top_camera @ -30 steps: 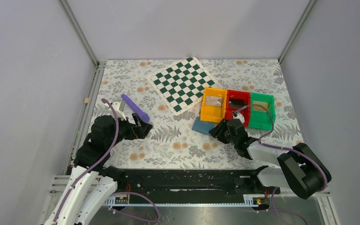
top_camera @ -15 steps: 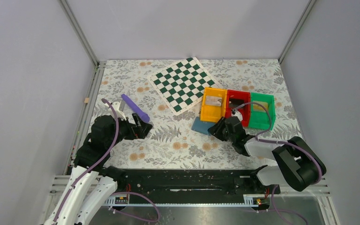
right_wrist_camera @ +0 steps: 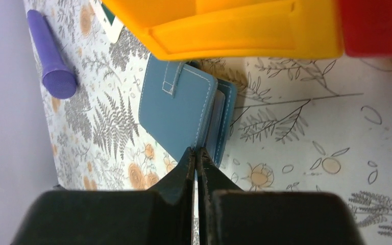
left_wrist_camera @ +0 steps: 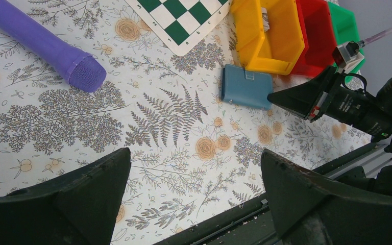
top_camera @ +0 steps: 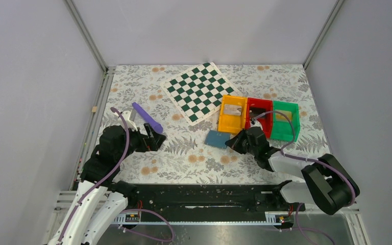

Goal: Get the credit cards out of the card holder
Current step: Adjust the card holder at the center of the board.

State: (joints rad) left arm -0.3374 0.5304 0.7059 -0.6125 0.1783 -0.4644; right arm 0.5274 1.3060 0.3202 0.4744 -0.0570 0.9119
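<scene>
Floral surface [top_camera: 184, 158]: we see our right pincer [right_wrist_camera: 195, 151] pressed shut, tips at the edge of the blue card holder [right_wrist_camera: 176, 109]; our left pincer [left_wrist_camera: 194, 161] gapes wide, empty.

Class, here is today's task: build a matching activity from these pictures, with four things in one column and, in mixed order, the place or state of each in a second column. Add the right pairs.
Column 1
1. card holder
2. purple stick
3. left hand
4. right hand

Column 2
A. open, nothing between its fingers
B. folded shut, lying just in front of the yellow bin
C. fingers together, tips at the card holder's edge
D. lying to the left of the chequered board

Pairs: 1-B, 2-D, 3-A, 4-C
</scene>
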